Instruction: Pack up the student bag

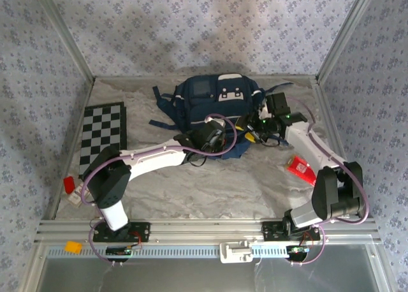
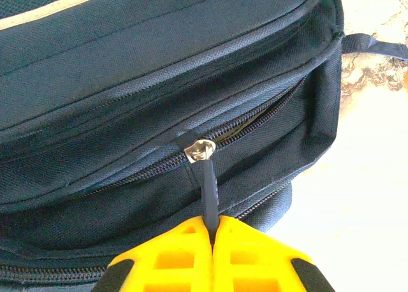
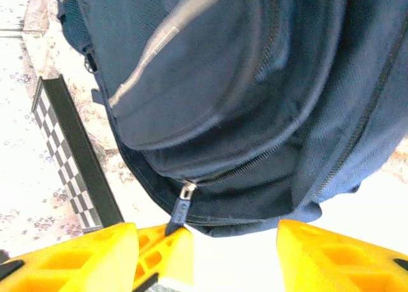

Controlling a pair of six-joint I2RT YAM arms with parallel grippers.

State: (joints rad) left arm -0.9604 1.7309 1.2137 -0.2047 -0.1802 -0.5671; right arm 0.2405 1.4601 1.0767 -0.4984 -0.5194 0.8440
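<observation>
Table (image 1: 210,190): pale marbled grey-white top, patterned walls on three sides, metal rail along the near edge. Student bag (image 1: 213,97) lies flat at far centre, white-flapped pocket up, dark straps spilling onto the top at its left. Black-and-white checkerboard (image 1: 102,136) lies flat along the left side, well apart from the bag. Small red block (image 1: 69,184) at the near left edge, just past the board's near corner; small pale item (image 1: 75,198) beside it, too small to tell. Red packet (image 1: 301,167) on the right side.

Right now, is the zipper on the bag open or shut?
Partly open: on the student bag, teeth gape one side of the slider, mesh on the other.
</observation>
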